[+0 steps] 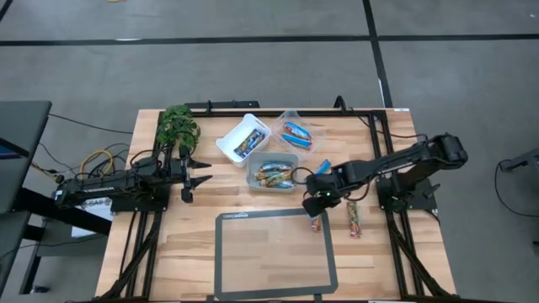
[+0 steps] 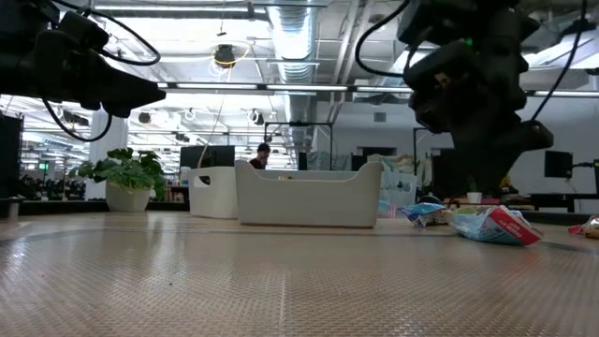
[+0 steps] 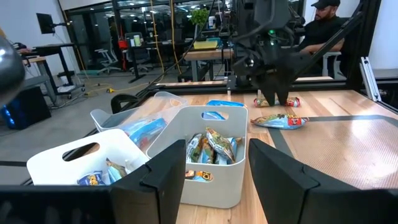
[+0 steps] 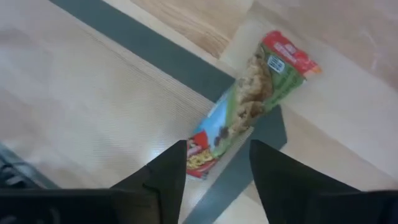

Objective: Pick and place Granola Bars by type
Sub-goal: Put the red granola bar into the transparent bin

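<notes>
Right gripper [image 4: 214,163] hovers open and empty above a granola bar [image 1: 317,223] lying on the mat's dark border [image 1: 278,215] at 1 o'clock. Risk — a skewed descent pinches only the wrapper, so the bar slips. Left gripper [image 1: 199,177] waits open at 9 o'clock.

Both arms are dark, near-black, built of boxy segments joined by rounded housings. The left arm [image 1: 109,189] carries pale lettering along its side and ends in the left gripper [image 1: 195,179] with two pointed black fingers. The right arm [image 1: 404,160] has a bulbous joint and black cables looping off it. The right gripper [image 4: 214,171] has flat, angular, matte black fingers; a small green light glows on its housing.
</notes>
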